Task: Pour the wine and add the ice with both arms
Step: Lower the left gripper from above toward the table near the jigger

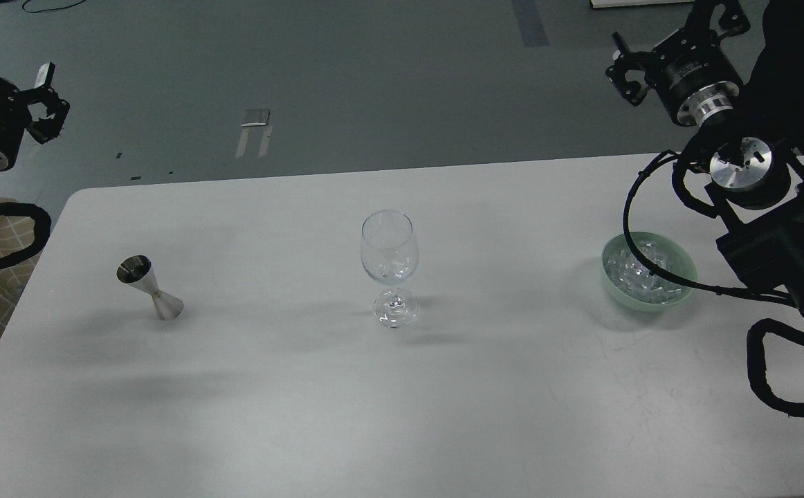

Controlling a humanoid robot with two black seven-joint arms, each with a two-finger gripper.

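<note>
Steel, double-cone in shape, the small polished jigger [150,288] stands upright at nine o'clock from the clear stemmed wine glass [389,266], well apart from it on the pale grey table [305,387]. Any wine in the jigger is not visible. The ice [644,271], glassy chunks, fills the pale green bowl [648,297] at three o'clock from the glass. The left gripper [46,104] hangs off the table at ten o'clock, fingers apart and empty; the right gripper [627,72] hangs at two o'clock, its fingers also apparently spread, holding nothing. Judged next step: lower the left gripper onto the jigger waist, clamp squarely, and lift level to avoid spilling.
</note>
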